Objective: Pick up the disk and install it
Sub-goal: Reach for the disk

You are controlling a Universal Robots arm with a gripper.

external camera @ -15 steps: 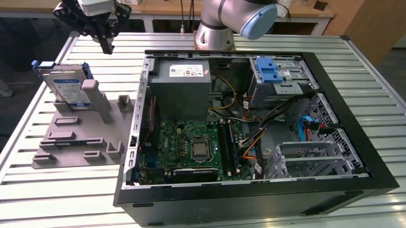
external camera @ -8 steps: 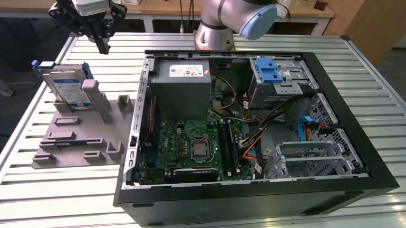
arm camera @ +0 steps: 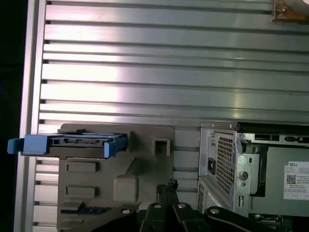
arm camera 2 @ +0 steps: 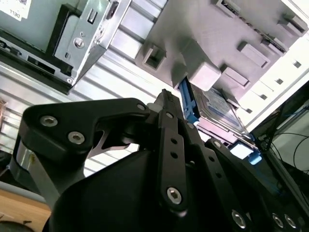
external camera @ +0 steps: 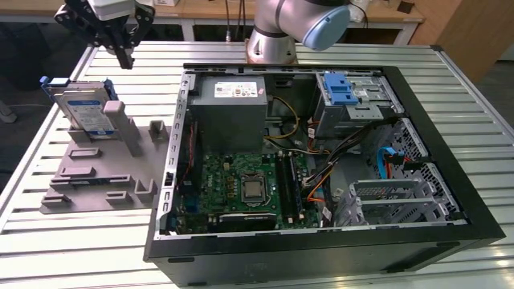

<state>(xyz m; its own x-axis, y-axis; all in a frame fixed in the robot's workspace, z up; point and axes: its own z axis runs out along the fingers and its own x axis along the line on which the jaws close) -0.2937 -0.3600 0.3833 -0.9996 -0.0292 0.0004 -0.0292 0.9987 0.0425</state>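
While nothing is held between its fingertips, which are seen pressed together in the exterior view, the claw [external camera: 124, 59] is judged to be shut and empty. It hangs pointing down over the far left of the desk [external camera: 80, 247], above and a little beyond the disk [external camera: 83, 111], and apart from it. No contact with the disk is shown.

The disk is stood on edge in a grey holder [external camera: 96, 180] at the exterior view's left, its labelled face turned toward the near side and its blue carrier frame visible along the edges. In the first wrist view the same blue frame is seen from above, seated in the holder's slot.

To the exterior view's right, the open computer case [external camera: 321, 253] is laid on the desk, and the drive cage [external camera: 374, 96] with its blue latch is found at the case's far right corner.

From this, the task is judged to be barely begun: the disk is not yet grasped, lifted or carried across, and installation is left wholly undone.
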